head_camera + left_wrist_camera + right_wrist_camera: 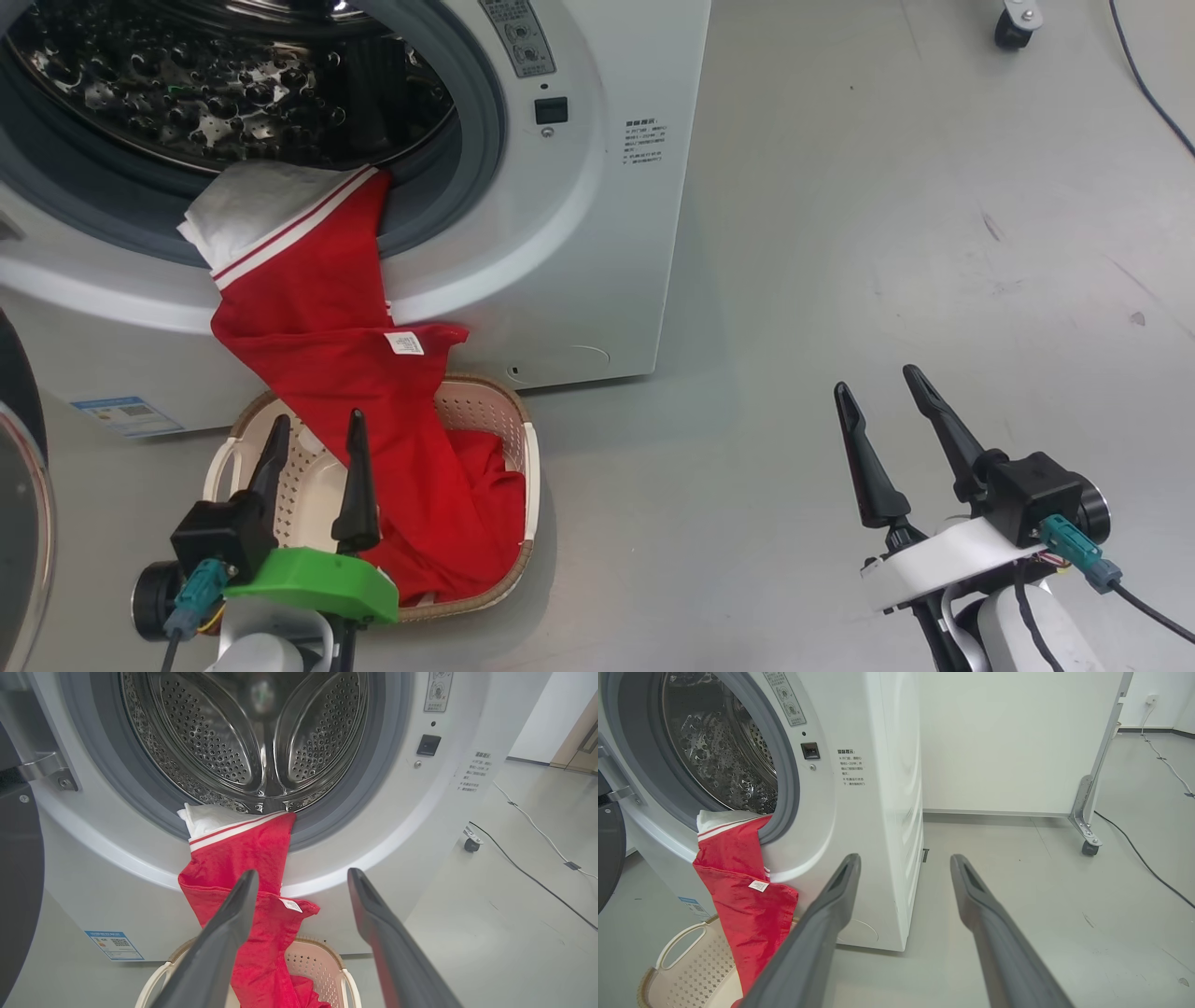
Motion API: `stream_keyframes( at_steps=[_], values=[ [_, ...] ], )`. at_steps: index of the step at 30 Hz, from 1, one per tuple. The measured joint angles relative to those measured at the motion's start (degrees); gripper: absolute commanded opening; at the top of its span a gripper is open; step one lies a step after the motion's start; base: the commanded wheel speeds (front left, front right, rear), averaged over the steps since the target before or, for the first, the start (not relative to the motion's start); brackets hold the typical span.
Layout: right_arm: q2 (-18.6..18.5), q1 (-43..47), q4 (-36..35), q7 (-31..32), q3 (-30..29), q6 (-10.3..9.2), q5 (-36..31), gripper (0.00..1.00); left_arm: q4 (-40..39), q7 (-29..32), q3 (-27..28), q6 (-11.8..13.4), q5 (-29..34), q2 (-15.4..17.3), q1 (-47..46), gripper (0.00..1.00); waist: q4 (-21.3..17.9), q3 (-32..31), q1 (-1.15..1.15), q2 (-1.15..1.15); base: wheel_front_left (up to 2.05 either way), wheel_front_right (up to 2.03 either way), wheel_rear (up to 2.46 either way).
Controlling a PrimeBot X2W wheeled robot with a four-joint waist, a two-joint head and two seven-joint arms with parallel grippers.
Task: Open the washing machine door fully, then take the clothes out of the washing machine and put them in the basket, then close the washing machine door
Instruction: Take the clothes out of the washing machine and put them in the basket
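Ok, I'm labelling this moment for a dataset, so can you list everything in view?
washing machine: one, white, upper left of the head view, drum exposed
washing machine door: one, black rim, swung open at the washer's left
clothes: count unclear, red with white-striped trim plus white cloth, draped from the drum lip into the basket
basket: one, cream with brown rim, on the floor against the washer's front
blue label: one, low on the washer's front
cable: one, black, on the floor at far right
caster: one, dark, top right
left end effector: dark fingers, open, over the basket
right end effector: dark fingers, open, over bare floor
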Motion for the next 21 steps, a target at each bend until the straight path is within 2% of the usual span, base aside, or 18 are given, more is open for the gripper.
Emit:
stream_keyframes(
  at_steps=[21],
  values=[
    [0.02,0.08,-0.08,0.00,0.76,0.00,0.10,1.00,-2.86,0.00,-1.16,1.03,0.00,0.11,2.58,1.00,-0.44,-0.08,0.00,0.00,0.00,0.00,0.00]
  ],
)
